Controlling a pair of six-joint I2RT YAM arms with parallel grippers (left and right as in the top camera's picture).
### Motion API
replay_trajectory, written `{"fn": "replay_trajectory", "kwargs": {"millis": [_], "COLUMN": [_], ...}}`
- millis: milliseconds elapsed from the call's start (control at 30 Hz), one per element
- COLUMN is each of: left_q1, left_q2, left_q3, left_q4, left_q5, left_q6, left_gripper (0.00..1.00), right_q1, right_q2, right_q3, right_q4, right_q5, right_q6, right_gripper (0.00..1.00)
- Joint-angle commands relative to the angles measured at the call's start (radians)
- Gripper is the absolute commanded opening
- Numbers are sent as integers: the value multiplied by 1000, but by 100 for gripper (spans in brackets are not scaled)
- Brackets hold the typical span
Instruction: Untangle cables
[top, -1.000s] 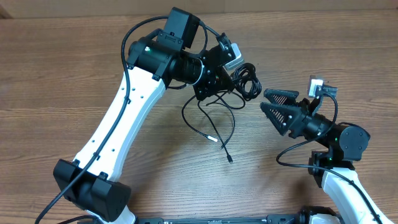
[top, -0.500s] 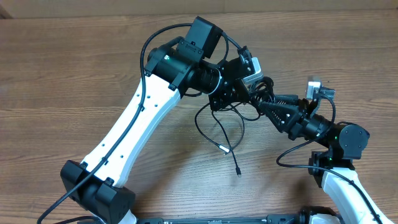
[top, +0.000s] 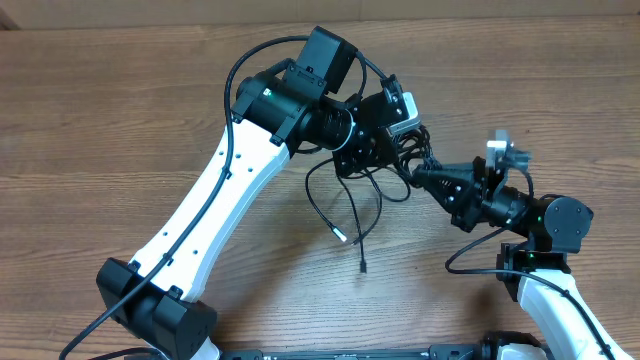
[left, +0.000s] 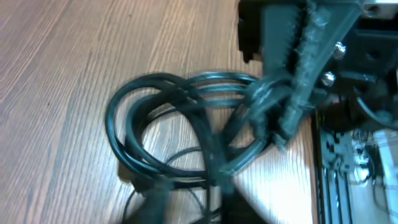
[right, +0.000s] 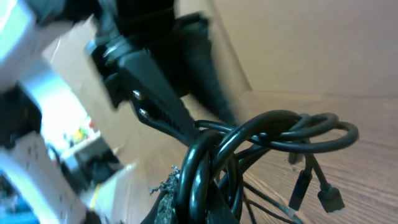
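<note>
Black cables (right: 198, 165), brown wood-grain table (top: 120, 120)

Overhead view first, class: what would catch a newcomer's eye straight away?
The two black arms meet over the middle of the wooden table, where the right pincer is shut on a knot of thin black cables. The left pincer sits right against the same bundle. Loose strands trail out below the knot, one ending in a silver tip.
</note>
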Motion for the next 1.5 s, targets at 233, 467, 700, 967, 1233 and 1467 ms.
{"fn": "replay_trajectory", "kwargs": {"millis": [233,467,700,967,1233,1467], "left_q1": [43,74,84,84,122,151], "left_q2": [-33,-34,-34,-34,-34,-34], "left_q3": [9,9,9,9,9,9], "left_q4": [5,4,0,-77,-128,-174], "left_q5": [-10,28,95,84,140,372], "left_q6": [-19,-19,-6,32,85,264], "left_gripper": [100,100,100,100,100,100], "right_q1": [5,5,5,5,4,4], "right_q2": [-2,-2,-2,-2,-3,-3], "right_q3": [20,20,20,20,20,20], "right_q4": [-108,-207,-208,-191,32,282], "right_q5": [-225,-225,-224,-224,-140,-17], "right_q6": [-517,-695,-796,-795,-596,-370], "right_gripper": [8,9,4,4,4,4]}}
